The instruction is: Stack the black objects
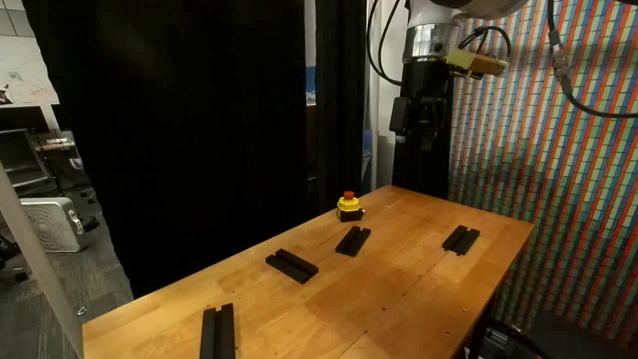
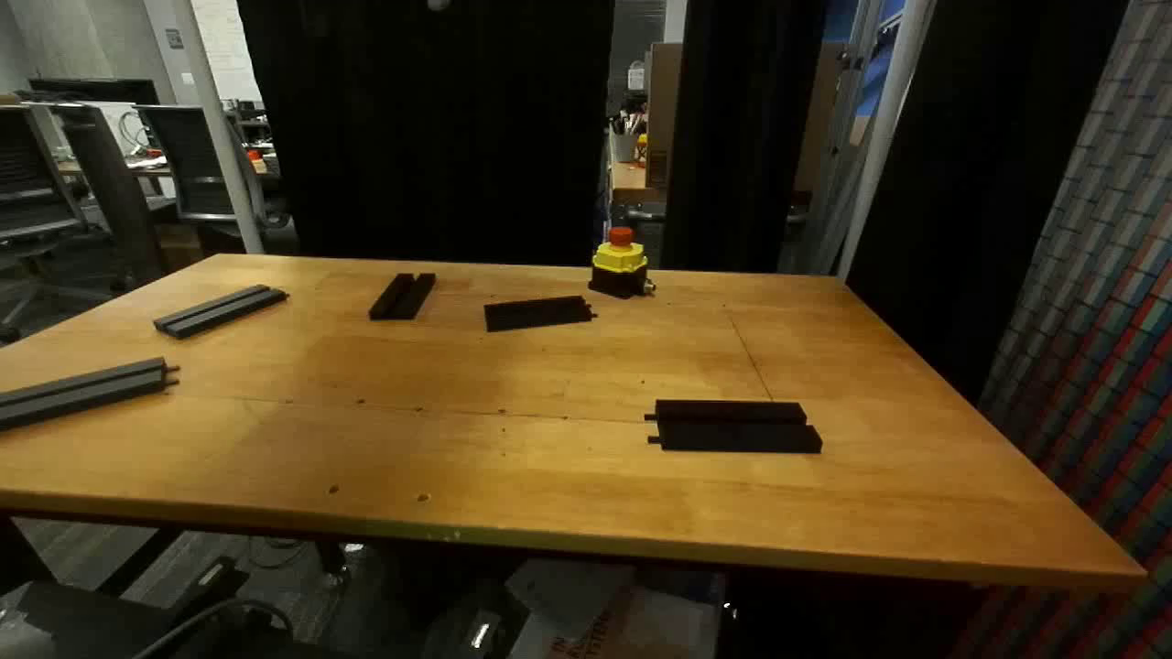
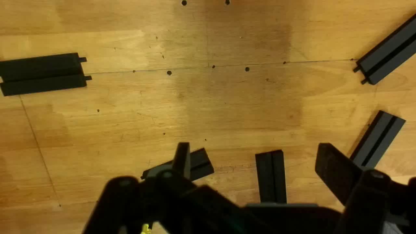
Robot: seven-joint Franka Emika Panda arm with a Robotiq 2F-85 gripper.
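Lying apart, black bars point(image 2: 737, 437); button point(image 2: 620, 260) near table edge point(image 2: 513, 266).

On the wooden surface point(image 2: 568, 366), marked with small dark holes point(image 3: 169, 72), lie five black grooved bars point(image 2: 737, 435) point(image 2: 538, 314) point(image 2: 402, 297) point(image 2: 222, 312) point(image 2: 87, 394), apart from one another; near its edge, a red-and-yellow emergency-stop button point(image 2: 620, 260) stands upright.

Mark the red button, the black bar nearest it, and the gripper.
Red button point(image 2: 621, 238): in an exterior view, middle of its side.
Nearest black bar point(image 1: 353, 242): in an exterior view, middle of its upper face.
Gripper point(image 3: 253, 149): in the wrist view, midway between its fingertips.
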